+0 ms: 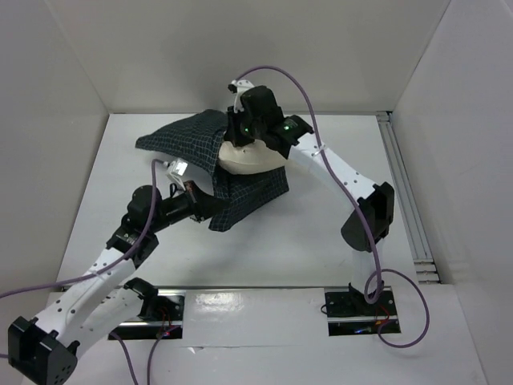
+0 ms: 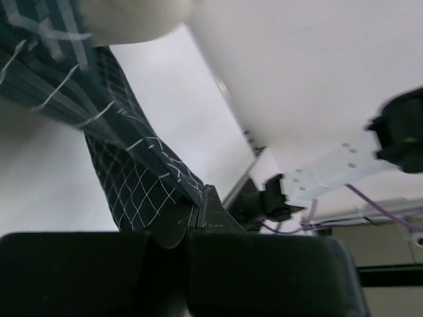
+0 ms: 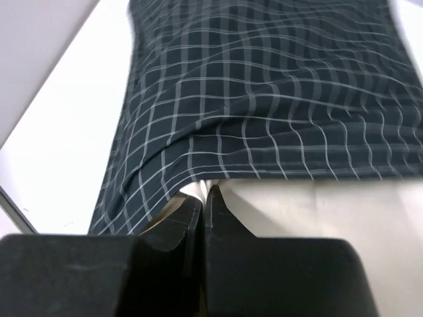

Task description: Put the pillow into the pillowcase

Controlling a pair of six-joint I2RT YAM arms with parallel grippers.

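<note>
The dark checked pillowcase is held up over the back middle of the white table, partly drawn over the cream pillow, whose near end sticks out. My left gripper is shut on the pillowcase's lower front edge; in the left wrist view the pillowcase runs pinched between the fingertips, with the pillow above. My right gripper reaches down from behind and is shut on the pillow. In the right wrist view the jaws pinch the pillow just under the rim of the pillowcase.
White walls close in the table on the left, back and right. A metal rail runs along the right side. Purple cables loop over both arms. The right arm's white link shows in the left wrist view.
</note>
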